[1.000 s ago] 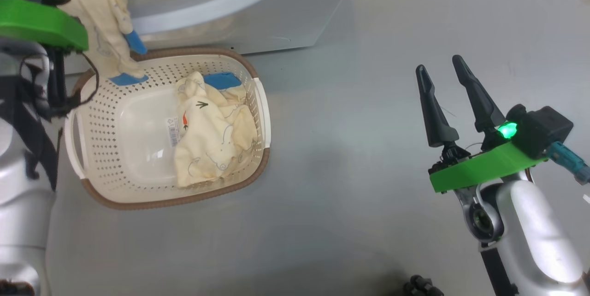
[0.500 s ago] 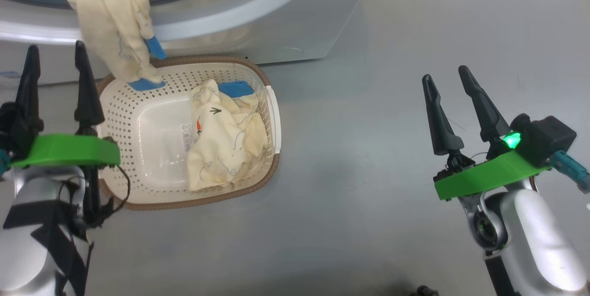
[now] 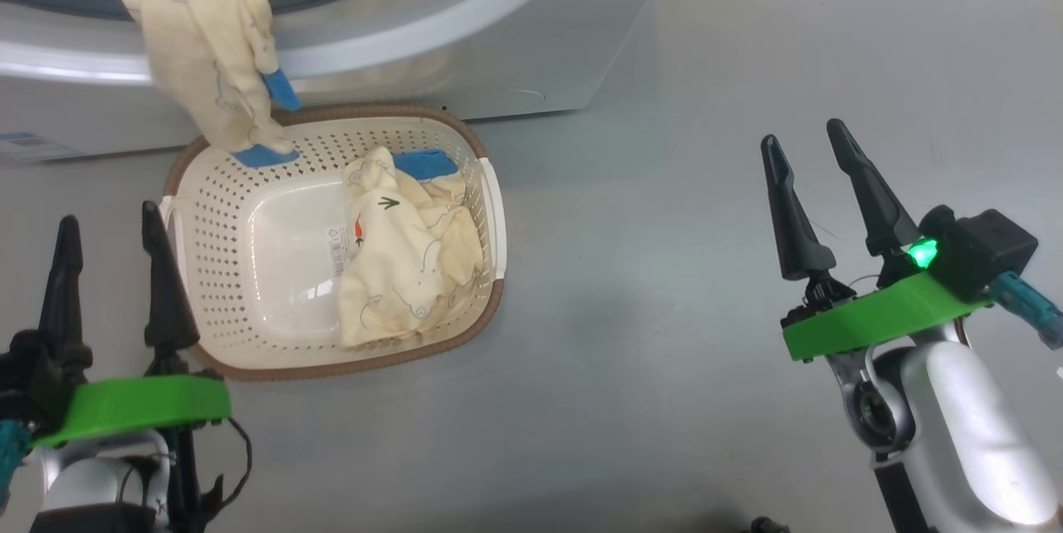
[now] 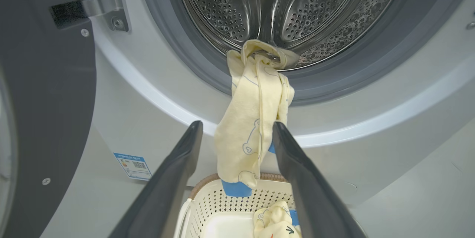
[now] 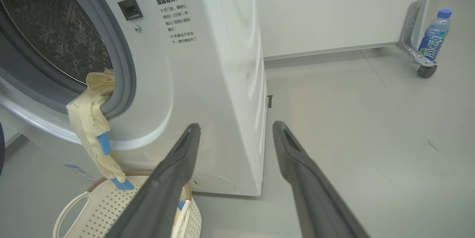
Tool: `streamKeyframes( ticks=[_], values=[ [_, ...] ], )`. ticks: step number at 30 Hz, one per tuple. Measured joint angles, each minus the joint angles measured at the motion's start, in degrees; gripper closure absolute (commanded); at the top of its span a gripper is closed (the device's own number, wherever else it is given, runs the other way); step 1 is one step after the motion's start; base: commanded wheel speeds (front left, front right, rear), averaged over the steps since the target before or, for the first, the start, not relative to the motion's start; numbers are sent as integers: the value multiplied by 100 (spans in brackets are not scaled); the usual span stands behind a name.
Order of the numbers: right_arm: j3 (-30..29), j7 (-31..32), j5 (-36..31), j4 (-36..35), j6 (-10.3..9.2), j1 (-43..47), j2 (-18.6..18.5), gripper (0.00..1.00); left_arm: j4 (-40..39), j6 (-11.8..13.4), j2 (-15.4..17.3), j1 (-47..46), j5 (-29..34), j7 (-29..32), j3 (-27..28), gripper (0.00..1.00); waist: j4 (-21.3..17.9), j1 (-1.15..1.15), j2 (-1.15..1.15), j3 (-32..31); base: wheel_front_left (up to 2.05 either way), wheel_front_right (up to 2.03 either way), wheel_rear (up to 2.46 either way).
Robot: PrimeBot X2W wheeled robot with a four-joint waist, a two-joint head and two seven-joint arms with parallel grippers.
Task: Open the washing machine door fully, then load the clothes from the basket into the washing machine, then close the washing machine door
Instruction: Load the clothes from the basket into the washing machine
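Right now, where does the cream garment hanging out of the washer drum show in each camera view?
Head view: cream garment at upper left, running down from the top edge.
Left wrist view: centre, hanging off the drum lip.
Right wrist view: left side, mid-height.
Shared landmark: the basket under its blue cuff.

Left end effector (image 3: 109, 215) now lower, empty.
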Motion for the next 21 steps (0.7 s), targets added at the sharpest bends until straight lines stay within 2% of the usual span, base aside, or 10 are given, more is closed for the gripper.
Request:
streamKeyframes(
  ticks=[8, 21],
  values=[
    [-4, 0, -1, 0, 0, 0, -4, 0, -307, 81, -14, 297, -27, 0, 32, 0, 18, 0, 0, -4, 0, 0, 0],
    [3, 0, 0, 3, 0, -1, -12, 0, -352, 132, -56, 325, -62, -1, 27, 0, 22, 0, 0, -17, 0, 0, 0]
  ],
)
